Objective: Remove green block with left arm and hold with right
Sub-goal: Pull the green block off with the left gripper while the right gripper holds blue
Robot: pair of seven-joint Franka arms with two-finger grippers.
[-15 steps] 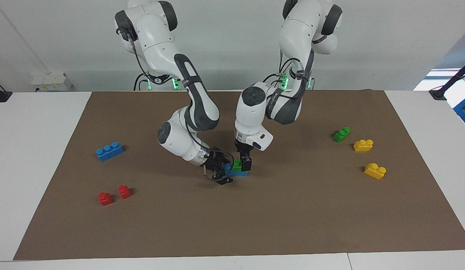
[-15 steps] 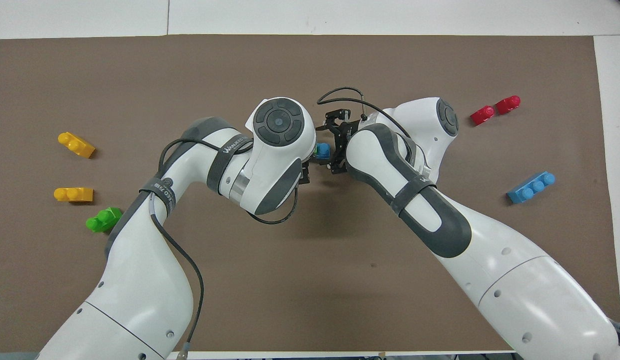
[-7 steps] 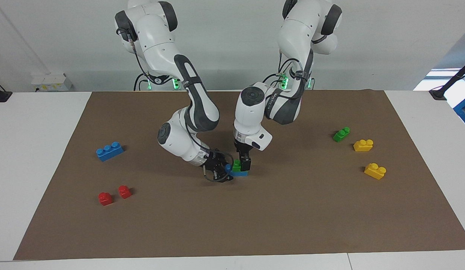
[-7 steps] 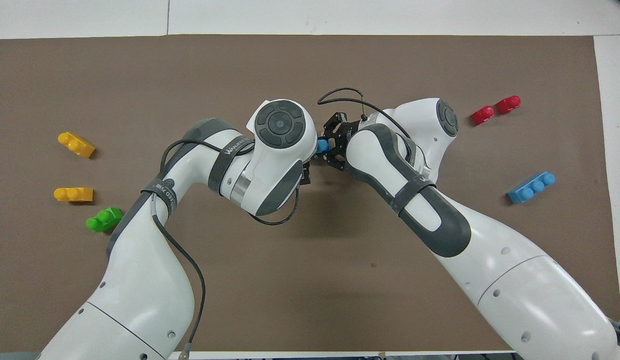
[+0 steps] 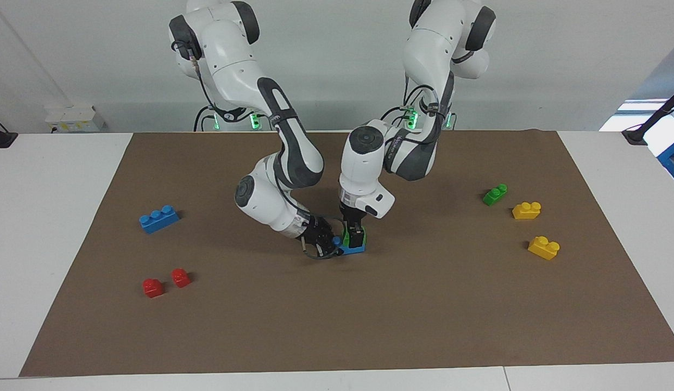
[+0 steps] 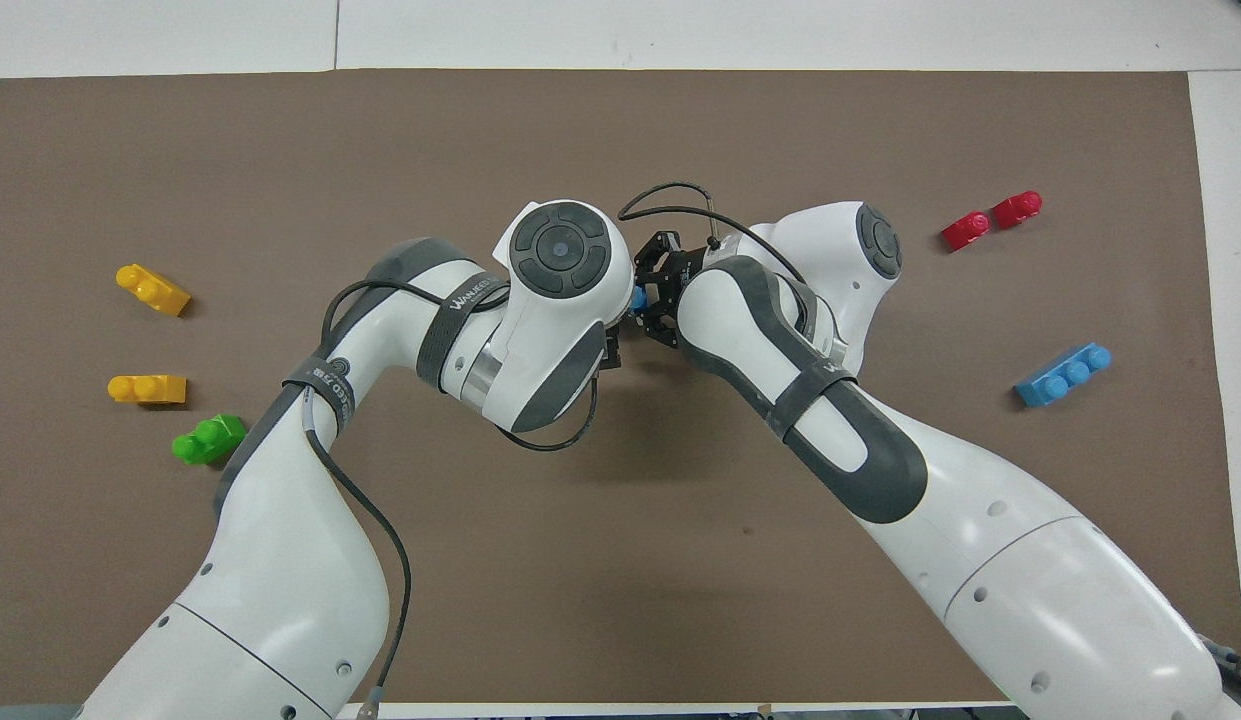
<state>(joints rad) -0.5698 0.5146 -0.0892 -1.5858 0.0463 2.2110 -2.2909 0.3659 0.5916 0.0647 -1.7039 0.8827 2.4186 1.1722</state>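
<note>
The green block [image 5: 345,238] sits on top of a blue brick [image 5: 352,250] in the middle of the brown mat. My left gripper [image 5: 354,237] comes straight down and is open over the green block, hiding most of it. My right gripper [image 5: 330,243] lies low on the mat at the end of the blue brick that faces the right arm's end of the table, touching it. In the overhead view the left arm's wrist hides the green block. Only a blue stud [image 6: 639,298] shows there, next to the right gripper [image 6: 650,299].
A darker green brick [image 5: 495,194] and two yellow bricks [image 5: 526,210] [image 5: 543,247] lie toward the left arm's end. A blue three-stud brick [image 5: 159,219] and two red bricks [image 5: 152,287] [image 5: 180,277] lie toward the right arm's end.
My right gripper has slid along the mat up to the end of the blue brick. The stack has shifted slightly toward the left arm's end. My left gripper has stayed over the green block.
</note>
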